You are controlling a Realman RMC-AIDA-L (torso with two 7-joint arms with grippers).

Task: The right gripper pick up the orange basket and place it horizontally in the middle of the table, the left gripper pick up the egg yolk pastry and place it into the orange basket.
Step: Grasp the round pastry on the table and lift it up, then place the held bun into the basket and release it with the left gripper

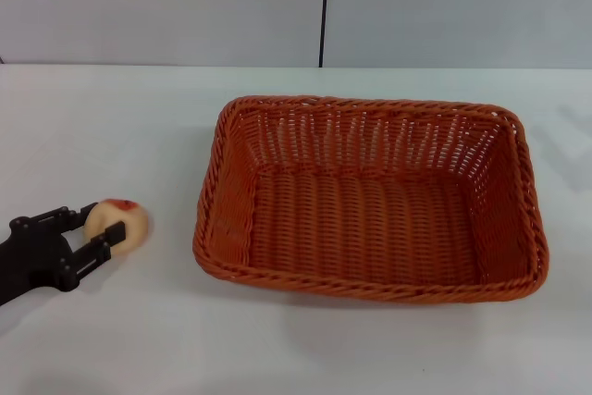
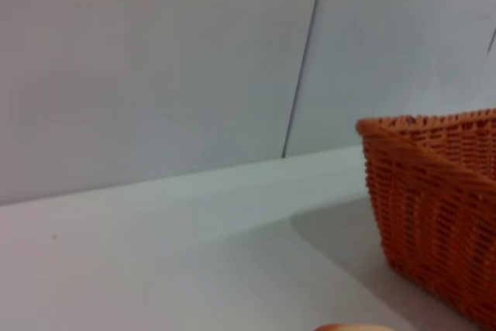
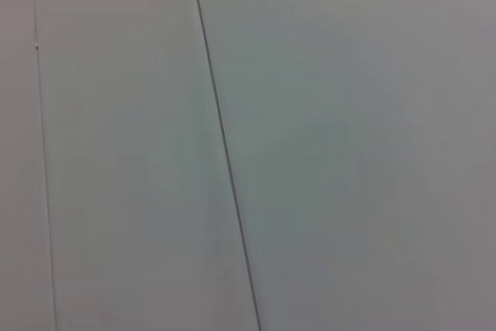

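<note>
The orange basket (image 1: 370, 196) lies lengthwise in the middle of the white table (image 1: 111, 117), empty inside; one corner of it (image 2: 434, 191) shows in the left wrist view. The egg yolk pastry (image 1: 122, 224), a pale ball with a red patch on top, sits low at the table's left, well apart from the basket. My left gripper (image 1: 102, 227) reaches in from the left edge, its two black fingers still open and closing on the pastry's near and far sides. A sliver of the pastry (image 2: 353, 328) shows in the left wrist view. The right gripper is out of view.
A grey panelled wall (image 1: 324, 6) with a dark vertical seam stands behind the table. The right wrist view shows only that wall (image 3: 310, 153). Bare tabletop lies between the pastry and the basket and along the front edge.
</note>
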